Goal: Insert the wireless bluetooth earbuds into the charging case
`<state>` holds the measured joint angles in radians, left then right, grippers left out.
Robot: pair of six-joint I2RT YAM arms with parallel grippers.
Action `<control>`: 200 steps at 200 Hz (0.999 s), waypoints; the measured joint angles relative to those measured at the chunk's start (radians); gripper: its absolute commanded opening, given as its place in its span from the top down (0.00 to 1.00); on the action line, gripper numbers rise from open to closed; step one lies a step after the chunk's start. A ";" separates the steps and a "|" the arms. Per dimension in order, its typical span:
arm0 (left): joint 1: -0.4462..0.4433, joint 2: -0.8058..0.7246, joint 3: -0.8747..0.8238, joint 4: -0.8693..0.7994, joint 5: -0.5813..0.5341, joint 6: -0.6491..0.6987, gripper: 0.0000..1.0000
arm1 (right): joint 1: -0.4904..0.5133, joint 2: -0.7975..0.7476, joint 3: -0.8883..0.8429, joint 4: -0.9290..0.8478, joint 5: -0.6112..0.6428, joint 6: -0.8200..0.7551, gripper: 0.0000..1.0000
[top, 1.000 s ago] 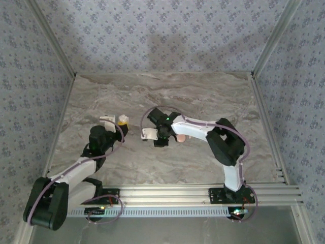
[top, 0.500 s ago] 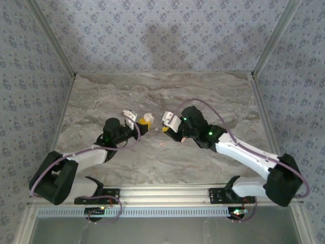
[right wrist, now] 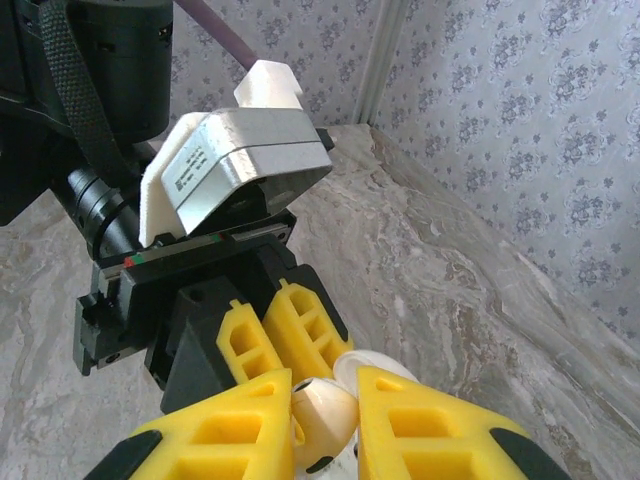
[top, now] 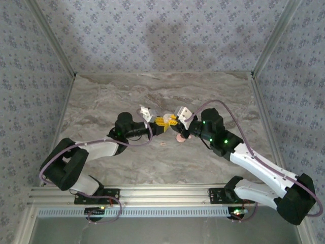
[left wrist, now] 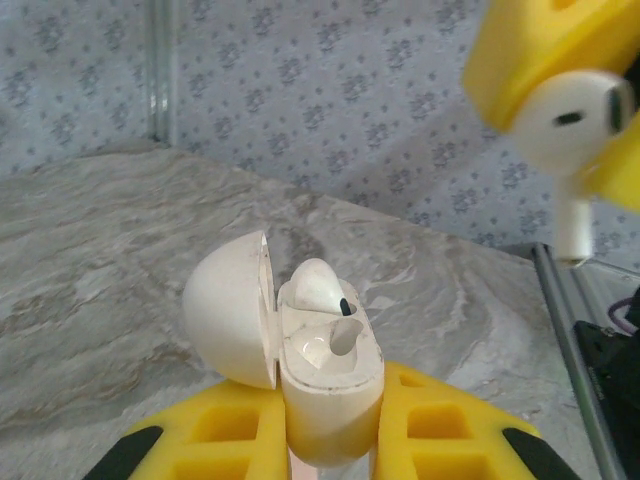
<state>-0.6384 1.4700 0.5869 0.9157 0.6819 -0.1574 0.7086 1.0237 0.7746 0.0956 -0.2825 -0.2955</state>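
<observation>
Mid-worktop [top: 213, 91], well apart from the side rails [top: 264, 117], the left pincer [left wrist: 330, 425] pinches the open charging case [left wrist: 325, 385]. One earbud [left wrist: 315, 285] is seated in it, and the other socket looks free. The right pincer [right wrist: 325, 418] grips a second earbud [right wrist: 320, 402] near the case.

Bright, even light; soft shadows on back wall [top: 162, 35]; top-right earbud [left wrist: 572, 118] blurred, L wrist cam.

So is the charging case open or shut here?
Open: the lid is swung aside from the charging case, exposing one seated earbud and an empty slot.
</observation>
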 measured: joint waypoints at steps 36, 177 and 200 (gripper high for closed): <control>-0.013 0.007 0.009 0.003 0.037 0.004 0.93 | -0.021 0.001 0.000 -0.002 -0.015 -0.005 0.81; -0.019 0.008 0.024 -0.006 0.059 0.018 0.93 | -0.050 0.051 0.000 -0.010 -0.040 -0.011 0.81; -0.018 0.008 0.024 -0.008 0.059 0.018 0.93 | -0.050 0.053 0.001 -0.010 -0.040 -0.017 0.81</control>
<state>-0.6567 1.4776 0.6109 0.9081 0.7410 -0.1390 0.6586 1.0767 0.7753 0.0856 -0.3229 -0.3122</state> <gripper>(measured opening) 0.181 0.195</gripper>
